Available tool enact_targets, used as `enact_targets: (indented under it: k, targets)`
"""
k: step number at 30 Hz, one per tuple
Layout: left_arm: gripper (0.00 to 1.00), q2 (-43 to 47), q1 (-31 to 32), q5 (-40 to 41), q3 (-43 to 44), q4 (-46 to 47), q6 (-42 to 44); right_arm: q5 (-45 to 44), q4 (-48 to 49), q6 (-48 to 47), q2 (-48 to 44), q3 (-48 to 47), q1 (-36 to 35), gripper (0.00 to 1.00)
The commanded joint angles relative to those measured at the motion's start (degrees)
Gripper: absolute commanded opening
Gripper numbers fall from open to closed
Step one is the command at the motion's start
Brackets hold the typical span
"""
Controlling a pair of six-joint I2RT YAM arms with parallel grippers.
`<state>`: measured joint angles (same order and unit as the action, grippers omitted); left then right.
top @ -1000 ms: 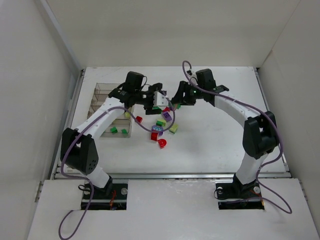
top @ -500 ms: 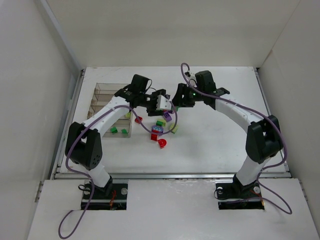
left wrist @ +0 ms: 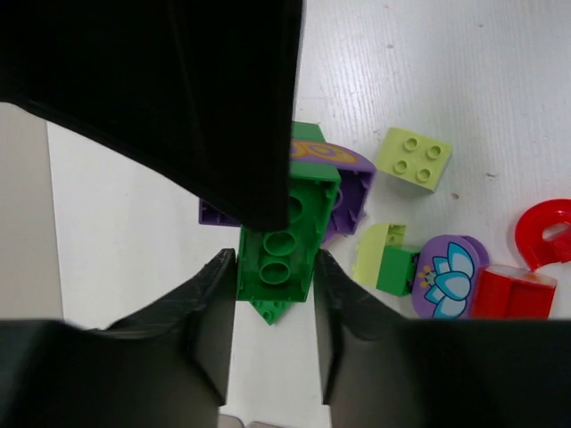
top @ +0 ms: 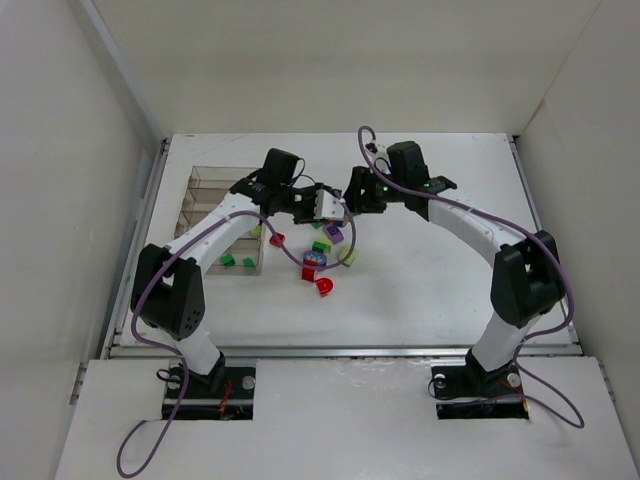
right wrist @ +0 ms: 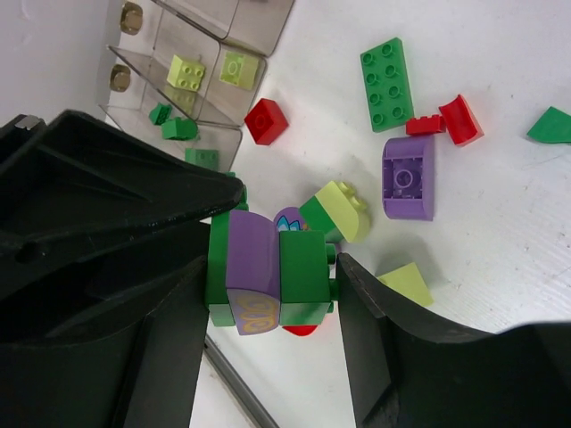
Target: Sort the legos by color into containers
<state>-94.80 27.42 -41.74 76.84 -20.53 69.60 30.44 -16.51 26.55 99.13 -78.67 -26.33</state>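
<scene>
Both hands clamped on one stuck green/purple stack, mid-worktop.

Left hand is closed on the dark green brick end-on. Right hand pinches the stack across its sides, a purple piece sandwiched between two green. My read: opposed grips to pull the colours apart before binning. Loose legos in red, purple, yellow-green and green lie on the worktop at 6 o'clock from the hands. Container sits at 9 o'clock, smoky clear, with yellow-green and dark green pieces in separate rows.
</scene>
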Motion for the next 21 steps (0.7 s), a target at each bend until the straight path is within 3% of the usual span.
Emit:
enact_targets:
  k: [1,4,9,11,12,13,15,17,21]
  targets:
    - [0.20,0.32,0.35,-0.89,0.42,1.64,0.10,3.05,2.45,-1.06,-2.54,-1.57,-0.83,0.00]
    - [0.02,0.32,0.35,-0.89,0.94,2.17,-2.54,3.67,2.45,-1.06,-2.01,-1.57,-0.83,0.00]
    - [0.00,0.85,0.35,-1.42,0.95,2.78,-6.32,4.19,2.45,-1.58,-1.49,-1.57,-0.83,0.02]
    - [0.00,1.46,0.35,-1.42,0.42,3.30,-7.63,4.80,2.45,-1.58,-1.49,-1.57,-0.83,0.18]
    - [0.00,1.46,0.35,-1.42,0.42,3.83,-8.51,4.81,2.45,-1.58,-0.96,-1.57,-0.83,0.31]
    - [0.00,1.99,0.35,-1.42,-0.10,3.84,-9.39,5.33,2.45,-1.58,-0.96,-1.57,-0.83,0.54]
    - [0.00,1.99,0.35,-1.42,-0.11,4.36,-11.93,6.13,2.97,-1.58,-0.44,-1.57,-0.83,0.71]
    - [0.00,1.99,-0.26,-2.03,-0.11,4.36,-13.96,6.74,2.98,-1.58,-0.43,-1.57,-0.83,0.77]
    - [0.00,1.99,-1.84,-3.35,-0.11,4.36,-18.36,7.36,3.76,-1.58,-1.04,-1.05,-0.31,0.78]
